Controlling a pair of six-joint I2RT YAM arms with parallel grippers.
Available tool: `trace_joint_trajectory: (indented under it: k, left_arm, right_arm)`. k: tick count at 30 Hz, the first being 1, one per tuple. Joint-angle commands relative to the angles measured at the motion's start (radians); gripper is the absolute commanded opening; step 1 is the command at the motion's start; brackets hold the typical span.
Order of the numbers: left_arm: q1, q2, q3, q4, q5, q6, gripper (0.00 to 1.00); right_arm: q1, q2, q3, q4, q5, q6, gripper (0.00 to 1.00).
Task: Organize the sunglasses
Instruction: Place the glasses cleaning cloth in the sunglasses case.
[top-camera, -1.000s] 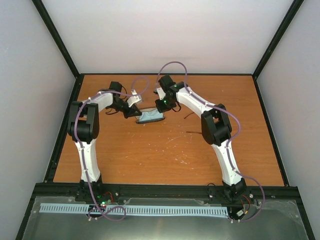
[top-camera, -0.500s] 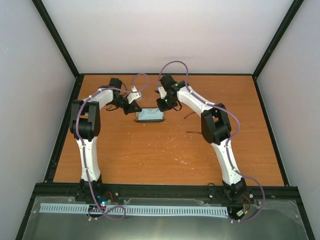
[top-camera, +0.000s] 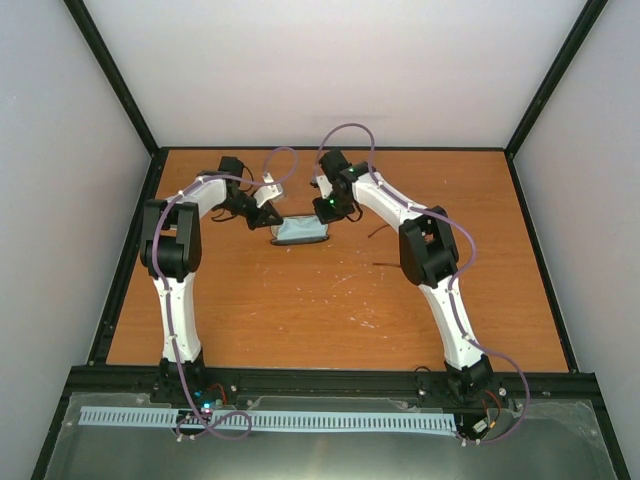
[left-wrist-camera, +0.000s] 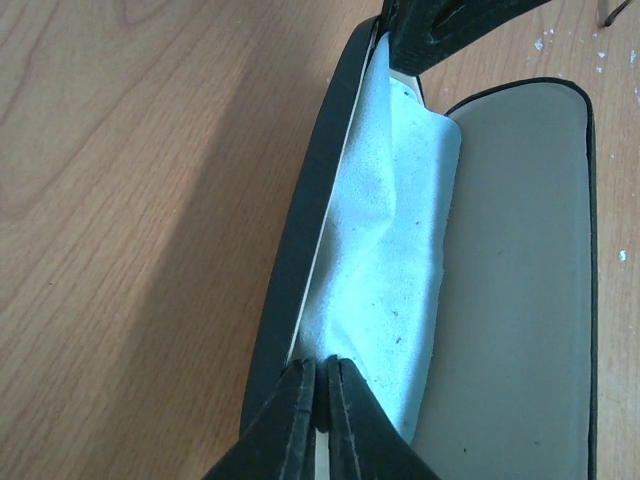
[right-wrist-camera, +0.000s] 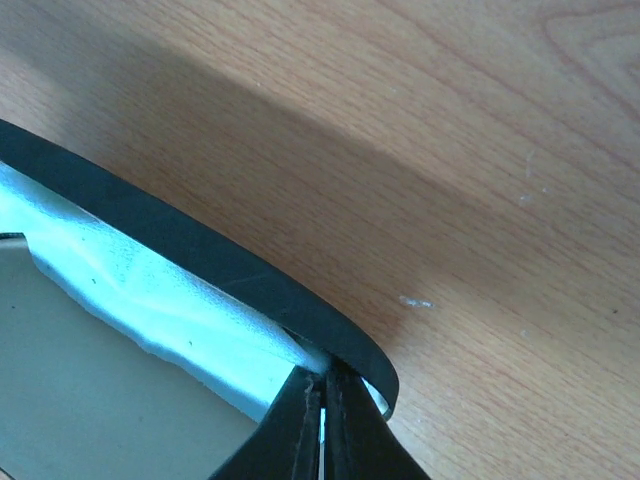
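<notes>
The black glasses case (top-camera: 300, 242) lies open at the table's far middle, with the pale blue cloth (top-camera: 300, 230) spread inside it. My left gripper (top-camera: 272, 222) is shut on the cloth's left end; in the left wrist view its tips (left-wrist-camera: 322, 375) pinch the cloth (left-wrist-camera: 390, 250) beside the case rim (left-wrist-camera: 300, 230). My right gripper (top-camera: 328, 215) is shut on the cloth's right end; in the right wrist view its tips (right-wrist-camera: 322, 385) meet at the cloth (right-wrist-camera: 150, 290) under the rim (right-wrist-camera: 200, 260). The sunglasses are not visible, and the cloth covers the case's tray.
The case's light-lined lid (left-wrist-camera: 520, 280) stands tilted up beside the cloth. Thin dark marks (top-camera: 378, 232) lie on the wood just right of the case; I cannot tell what they are. Black frame rails (top-camera: 130, 250) border the table.
A second ago both grippers already held the cloth in the case. It has since stayed in the case, and both arms have barely moved in the last half second.
</notes>
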Motion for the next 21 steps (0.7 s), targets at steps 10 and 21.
trace_joint_trajectory:
  k: [10,21]
  left_arm:
    - [0.011,-0.008,0.042,-0.015,0.004,0.022,0.31]
    - [0.011,-0.034,0.043,-0.013,0.011,0.005,0.42]
  right_arm:
    - [-0.007,0.009,0.043,-0.03,0.057,0.016,0.08]
    - [-0.008,-0.046,0.018,-0.024,0.096,0.048,0.27]
